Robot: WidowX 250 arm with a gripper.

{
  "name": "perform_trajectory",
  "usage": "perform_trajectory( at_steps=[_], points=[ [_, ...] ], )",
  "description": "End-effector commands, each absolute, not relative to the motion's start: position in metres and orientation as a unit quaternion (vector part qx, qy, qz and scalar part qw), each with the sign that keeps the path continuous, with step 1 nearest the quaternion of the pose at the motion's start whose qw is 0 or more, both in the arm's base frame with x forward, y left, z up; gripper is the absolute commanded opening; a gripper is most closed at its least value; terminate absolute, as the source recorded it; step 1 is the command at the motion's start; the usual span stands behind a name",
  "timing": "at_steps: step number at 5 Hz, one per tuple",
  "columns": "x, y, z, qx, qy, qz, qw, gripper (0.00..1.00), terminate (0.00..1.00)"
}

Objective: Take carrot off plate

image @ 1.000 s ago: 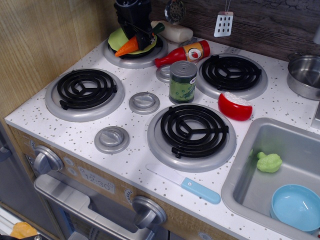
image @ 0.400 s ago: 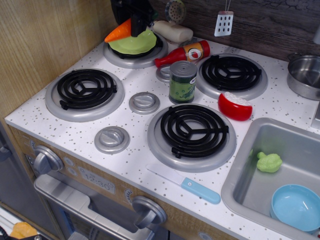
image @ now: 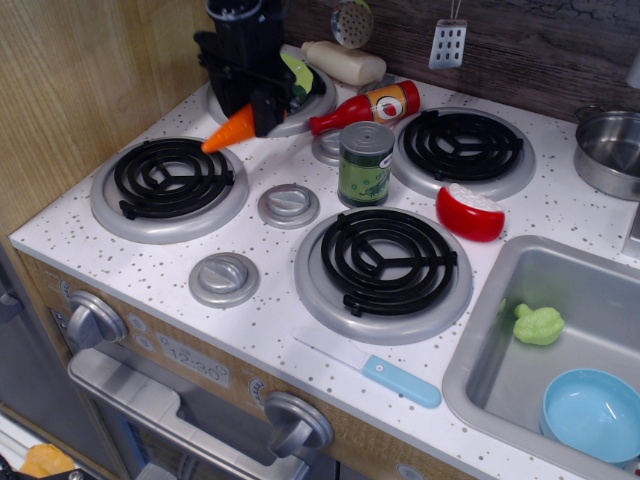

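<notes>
My black gripper (image: 258, 112) is shut on the stem end of the orange carrot (image: 229, 131). It holds the carrot in the air, tip pointing down-left, over the gap between the back-left burner and the front-left burner (image: 170, 178). The lime-green plate (image: 300, 75) lies on the back-left burner. It is mostly hidden behind the gripper, with only its right edge showing.
A red-and-orange sauce bottle (image: 366, 106) lies right of the plate. A green can (image: 365, 163) stands mid-stove, a red cheese wedge (image: 470, 212) to its right. A blue-handled knife (image: 372, 368) lies at the front edge. The sink (image: 487, 300) holds a blue bowl (image: 593, 413) and a green toy (image: 539, 325). A pot (image: 611, 150) stands at the far right.
The gripper lifted the carrot off the plate, then carried it forward and down-left, off the back-left burner toward the front-left burner.
</notes>
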State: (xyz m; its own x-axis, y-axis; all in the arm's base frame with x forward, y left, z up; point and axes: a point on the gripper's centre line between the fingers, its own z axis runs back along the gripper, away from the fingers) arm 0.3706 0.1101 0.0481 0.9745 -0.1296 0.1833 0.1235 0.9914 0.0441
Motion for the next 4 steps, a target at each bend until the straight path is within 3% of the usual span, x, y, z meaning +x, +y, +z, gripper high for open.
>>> perform_trajectory(
  at_steps=[1,2,3,4],
  points=[
    [0.3715,0.1038,0.0647,-0.001,-0.144,-0.067,0.987,0.0,0.0],
    [0.3715,0.1027,0.0651,-0.015,-0.159,-0.058,0.985,1.0,0.0],
    [0.3715,0.1027,0.0651,-0.015,-0.159,-0.058,0.985,1.0,0.0],
    [0.3715,0.1027,0.0651,-0.015,-0.159,-0.058,0.985,1.0,1.0]
  ],
)
